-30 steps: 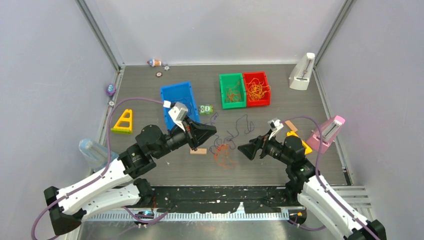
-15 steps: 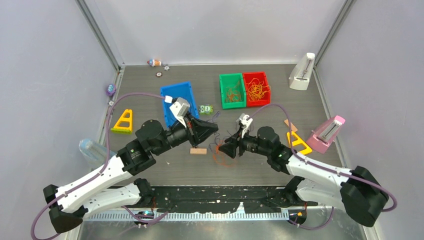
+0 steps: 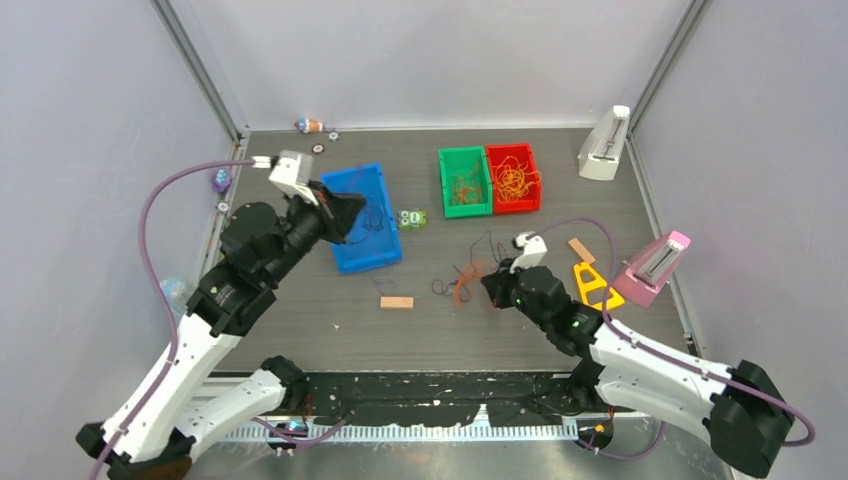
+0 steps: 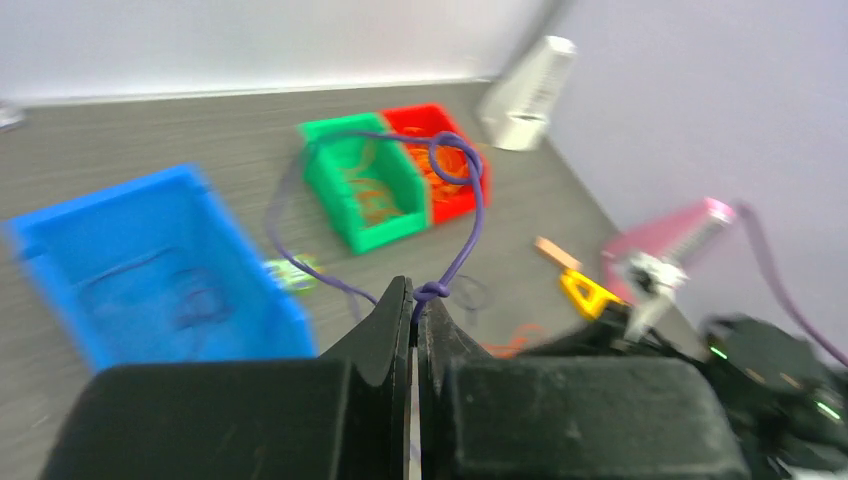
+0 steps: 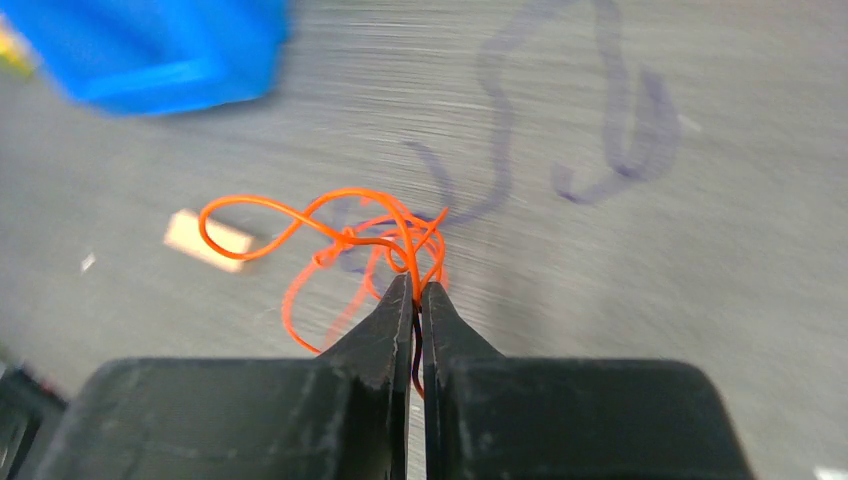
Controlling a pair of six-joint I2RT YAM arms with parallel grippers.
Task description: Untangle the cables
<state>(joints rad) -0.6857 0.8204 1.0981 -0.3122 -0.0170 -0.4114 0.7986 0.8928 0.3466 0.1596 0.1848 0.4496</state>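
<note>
My left gripper (image 3: 358, 214) is raised over the blue bin (image 3: 365, 250) and is shut on a purple cable (image 4: 431, 291). The cable is pinched at a small knot at the tips (image 4: 415, 300) and loops up and away in the air. An orange cable (image 3: 463, 281) lies in a small tangle on the table, with a dark purple strand (image 3: 487, 243) running through and beyond it. My right gripper (image 3: 491, 287) is down at that tangle. Its jaws are shut on the orange cable (image 5: 345, 237) at the tips (image 5: 416, 290).
The blue bin holds dark strands. A green bin (image 3: 465, 158) and a red bin (image 3: 512, 152) with orange and yellow strands stand behind. A wooden block (image 3: 396, 302), a small green toy (image 3: 411, 218), a yellow triangle (image 3: 592, 285), a pink metronome (image 3: 655, 268) and a white one (image 3: 605, 145) are nearby.
The left arm lifted and swung back-left from the table's middle to above the blue bin, carrying the purple cable. The right gripper moved in to the tangle and shut on the orange cable.
</note>
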